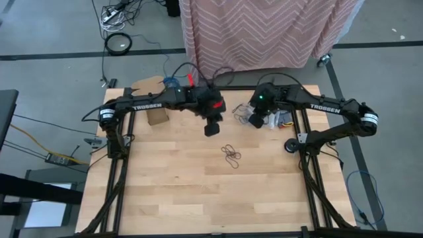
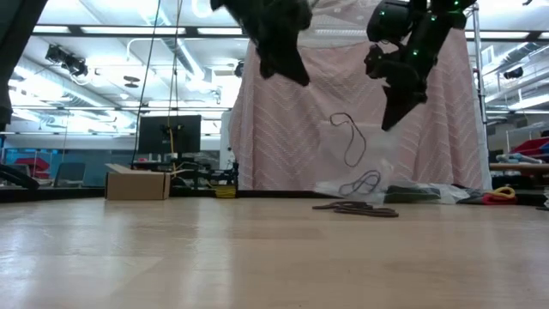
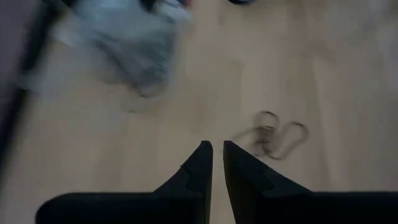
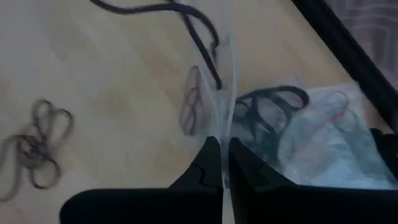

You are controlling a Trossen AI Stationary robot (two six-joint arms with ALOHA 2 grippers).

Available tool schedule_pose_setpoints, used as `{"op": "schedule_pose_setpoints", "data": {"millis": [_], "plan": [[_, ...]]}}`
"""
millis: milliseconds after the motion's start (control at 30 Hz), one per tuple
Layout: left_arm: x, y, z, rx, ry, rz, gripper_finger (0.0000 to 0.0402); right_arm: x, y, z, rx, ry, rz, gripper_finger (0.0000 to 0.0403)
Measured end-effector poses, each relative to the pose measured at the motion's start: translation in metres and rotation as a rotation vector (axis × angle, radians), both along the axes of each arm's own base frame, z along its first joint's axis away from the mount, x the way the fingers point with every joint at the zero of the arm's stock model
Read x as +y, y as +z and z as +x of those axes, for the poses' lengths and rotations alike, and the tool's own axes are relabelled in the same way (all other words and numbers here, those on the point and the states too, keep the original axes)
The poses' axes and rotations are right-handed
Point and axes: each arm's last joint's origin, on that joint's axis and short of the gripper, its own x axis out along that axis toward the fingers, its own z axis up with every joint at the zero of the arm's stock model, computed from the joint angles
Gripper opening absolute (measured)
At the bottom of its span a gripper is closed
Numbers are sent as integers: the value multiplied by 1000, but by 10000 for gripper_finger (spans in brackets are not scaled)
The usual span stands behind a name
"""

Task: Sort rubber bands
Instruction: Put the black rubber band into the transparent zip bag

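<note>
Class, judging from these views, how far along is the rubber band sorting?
Early. Done: a small cluster of dark rubber bands lies on the table. In hand: the right gripper pinches a clear plastic bag. Left: bands inside another bag. The left gripper hovers empty.

Dk rubber bands (image 1: pixel 230 154), lt wood table (image 1: pixel 198 192), pink chevron cloth (image 1: pixel 264 30)

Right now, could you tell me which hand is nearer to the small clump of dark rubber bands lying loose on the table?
Left. The left hand hangs above the table, just off the clump of rubber bands. The right hand is farther away, at the table's far edge, pinching a clear plastic bag.
</note>
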Motion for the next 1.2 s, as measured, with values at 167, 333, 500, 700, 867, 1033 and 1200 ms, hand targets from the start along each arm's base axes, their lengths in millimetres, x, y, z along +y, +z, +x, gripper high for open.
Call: {"op": "schedule_pose_setpoints", "data": {"millis": [167, 333, 500, 700, 867, 1033, 1200], "plan": [[-10, -50, 3, -36, 36, -170, 46, -3, 7, 5, -244, 158, 281, 0], [-15, -70, -3, 1, 50, -344, 46, -6, 5, 1, -220, 96, 314, 0], [-21, -69, -2, -1, -1, -350, 46, -13, 9, 1, -306, 119, 345, 0], [-24, -62, 6, -81, 24, -276, 46, -14, 4, -5, -198, 53, 272, 0], [-28, -63, 14, -140, 85, -109, 47, -14, -1, -11, -89, 28, 225, 0], [-28, -92, 25, -86, 68, -126, 62, -16, -2, -14, -72, 32, 231, 0], [-32, -118, 31, -12, 63, -204, 90, -16, -2, -14, -69, 36, 232, 0]]}}
